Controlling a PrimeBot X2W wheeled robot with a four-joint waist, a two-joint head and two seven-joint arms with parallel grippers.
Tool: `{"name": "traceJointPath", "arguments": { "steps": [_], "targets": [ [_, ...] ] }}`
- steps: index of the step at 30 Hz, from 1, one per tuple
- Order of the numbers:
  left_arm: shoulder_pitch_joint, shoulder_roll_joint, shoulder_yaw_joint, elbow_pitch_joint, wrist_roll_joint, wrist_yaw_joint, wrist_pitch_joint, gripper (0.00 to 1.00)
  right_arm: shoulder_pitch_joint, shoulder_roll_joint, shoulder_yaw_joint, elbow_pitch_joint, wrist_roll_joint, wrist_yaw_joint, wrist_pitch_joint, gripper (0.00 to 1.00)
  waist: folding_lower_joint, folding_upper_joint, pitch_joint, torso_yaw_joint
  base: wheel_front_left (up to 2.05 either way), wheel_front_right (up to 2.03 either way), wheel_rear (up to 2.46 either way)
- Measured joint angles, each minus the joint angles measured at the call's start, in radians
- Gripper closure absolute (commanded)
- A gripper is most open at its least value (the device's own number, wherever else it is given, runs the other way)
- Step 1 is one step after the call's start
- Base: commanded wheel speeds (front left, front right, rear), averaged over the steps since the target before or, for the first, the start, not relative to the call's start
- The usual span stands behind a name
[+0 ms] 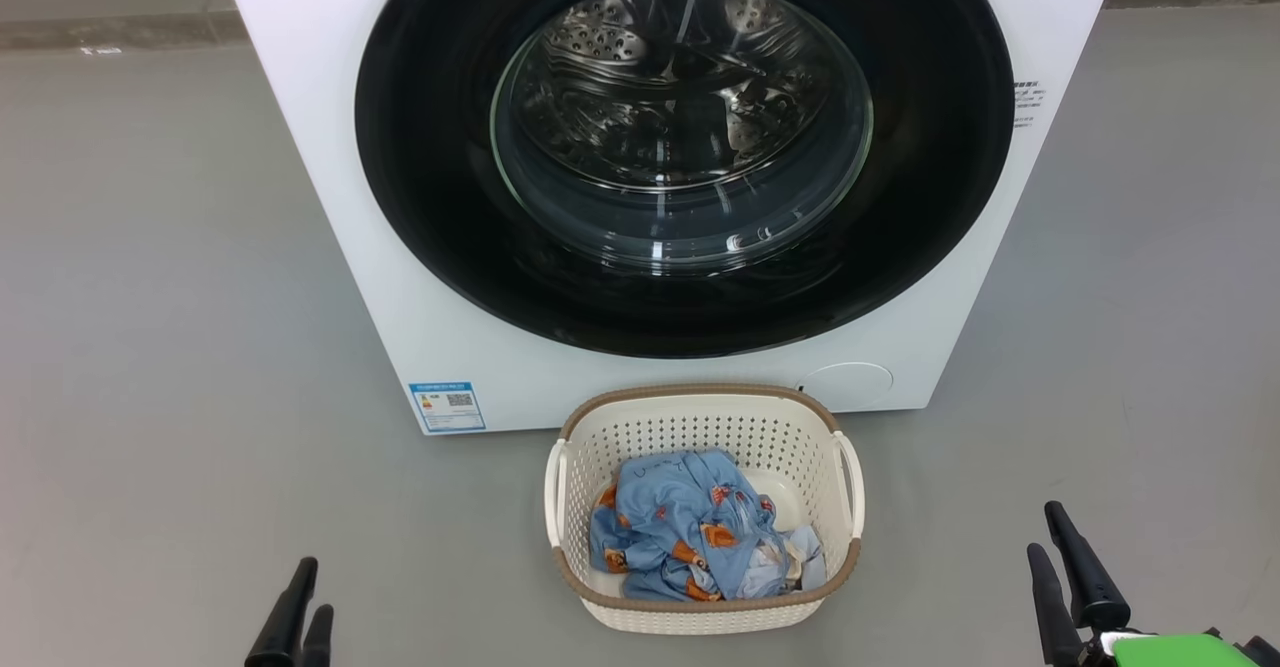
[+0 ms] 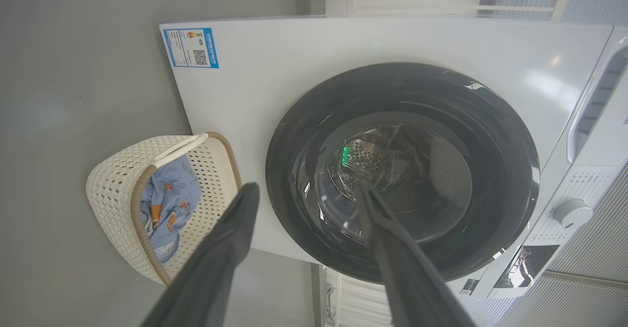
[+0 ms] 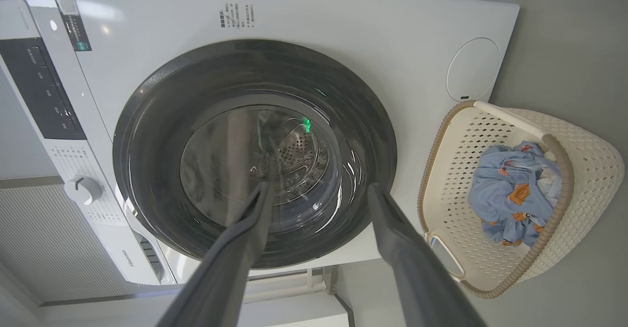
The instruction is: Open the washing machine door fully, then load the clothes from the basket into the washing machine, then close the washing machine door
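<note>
A plain grey floor [image 1: 150, 297] runs across the whole head view, and on it the washing machine [image 1: 330, 177] fills the upper middle of the frame, its white front facing the camera. The washing machine door [image 1: 440, 197] lies shut, flush against that front, a glossy black ring around a clear glass window [image 1: 680, 127] through which the perforated steel drum shows. A small blue label [image 1: 447, 406] sits at the lower left corner of the machine's front, and a round white flap [image 1: 846, 385] at its lower right. Just in front of the machine, at the bottom centre of the frame, the basket [image 1: 700, 392] stands upright on the floor, close to the machine's base. The clothes [image 1: 680, 527] lie crumpled inside it, light blue with orange-brown figures, with a bit of cream-white cloth [image 1: 775, 567] at their right edge. The left gripper [image 1: 312, 592] hangs at the lower left corner of the frame, well apart from the basket. In the left wrist view its two fingers [image 2: 218, 258] are spread wide with nothing between them. The right gripper [image 1: 1046, 530] hangs at the lower right corner, likewise clear of the basket. In the right wrist view its fingers [image 3: 235, 253] stand parted and empty, pointing toward the door.
</note>
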Motion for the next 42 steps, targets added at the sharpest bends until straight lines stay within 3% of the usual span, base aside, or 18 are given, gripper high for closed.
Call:
{"name": "traceJointPath", "arguments": {
  "steps": [8, 24, 42],
  "targets": [
    [0.001, 0.0, -0.004, -0.011, 0.015, 0.0, -0.024, 0.0, 0.0, 0.0, 0.009, -0.02, -0.026, 0.0, -0.025, 0.0, 0.0, 0.0, 0.002, 0.0, 0.0, 0.0, 0.0],
    [0.004, 0.002, 0.002, -0.027, 0.169, 0.0, -0.069, 0.0, 0.001, -0.001, 0.017, -0.066, -0.217, 0.0, -0.07, 0.0, -0.0002, 0.0, 0.004, 0.0, 0.0, 0.0, 0.0],
    [0.023, 0.007, 0.012, -0.061, 0.412, -0.001, -0.122, 0.0, 0.012, -0.002, 0.052, -0.098, -0.541, 0.0, -0.122, 0.0, -0.0001, 0.0, 0.006, -0.001, 0.0, 0.0, 0.0]
  ]
}}
